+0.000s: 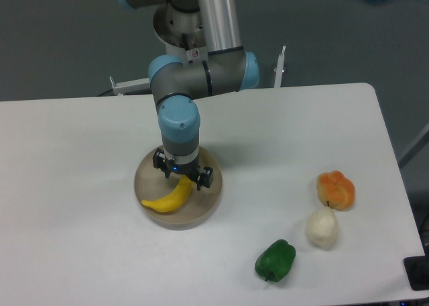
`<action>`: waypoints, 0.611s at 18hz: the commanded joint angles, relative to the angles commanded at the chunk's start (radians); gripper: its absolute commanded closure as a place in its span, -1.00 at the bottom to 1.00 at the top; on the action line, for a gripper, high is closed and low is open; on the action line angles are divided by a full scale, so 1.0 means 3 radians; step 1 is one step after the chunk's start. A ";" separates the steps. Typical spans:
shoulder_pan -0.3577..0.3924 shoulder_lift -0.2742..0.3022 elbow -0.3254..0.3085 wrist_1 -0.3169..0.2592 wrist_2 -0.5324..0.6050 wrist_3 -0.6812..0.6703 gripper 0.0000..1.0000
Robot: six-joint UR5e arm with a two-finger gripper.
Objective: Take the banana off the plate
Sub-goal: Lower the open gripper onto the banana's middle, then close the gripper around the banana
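Observation:
The bright yellow banana (168,197) lies curved on the round beige plate (204,205), its left tip near the plate's front-left rim. My gripper (182,176) hangs straight down over the banana's upper right end, its two dark fingers straddling that end. The jaws stand apart on either side of the fruit; the frame does not show whether they press on it. The arm's blue wrist hides the back part of the plate.
A lumpy orange item (336,190), a white vegetable (322,228) and a green pepper (275,260) sit on the white table to the right. The table's right edge runs near them. A metal bracket (280,66) stands behind the table.

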 joint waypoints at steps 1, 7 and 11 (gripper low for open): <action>0.0000 0.0000 -0.0005 0.0000 0.0000 0.0000 -0.01; 0.0000 0.0005 0.0000 0.0000 0.0000 0.0000 0.21; 0.0005 0.0036 0.0005 0.0000 0.0000 0.0000 0.22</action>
